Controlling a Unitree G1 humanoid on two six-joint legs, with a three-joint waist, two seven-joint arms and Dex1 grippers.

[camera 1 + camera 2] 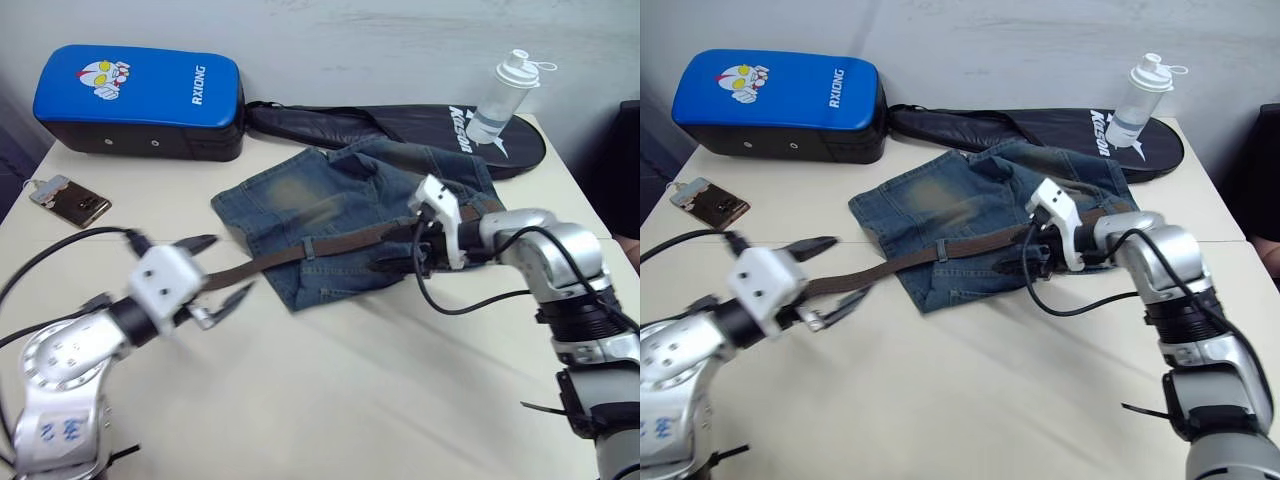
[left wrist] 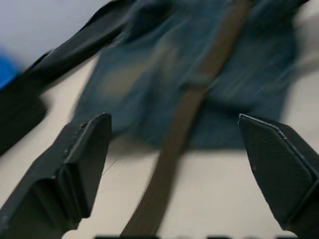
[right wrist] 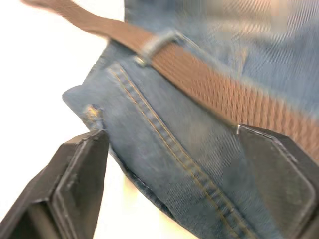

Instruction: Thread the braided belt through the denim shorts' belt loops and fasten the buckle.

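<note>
Denim shorts: laid flat near the middle of the table, crumpled at the robot's right, in front of the black racket bag.
Braided belt: run across the shorts along the waistband, passed under one belt loop seen in the right wrist view; its free end is stretched off the cloth toward the left tool.
Left tool: held over the table just beside the shorts' edge, fingers spread wide, the belt's end lying between them; nothing is clamped.
Right tool: placed over the shorts at the waistband, fingers parted, astride the denim and belt without being closed on either.
Background: a blue pad, a clear bottle, a phone.
</note>
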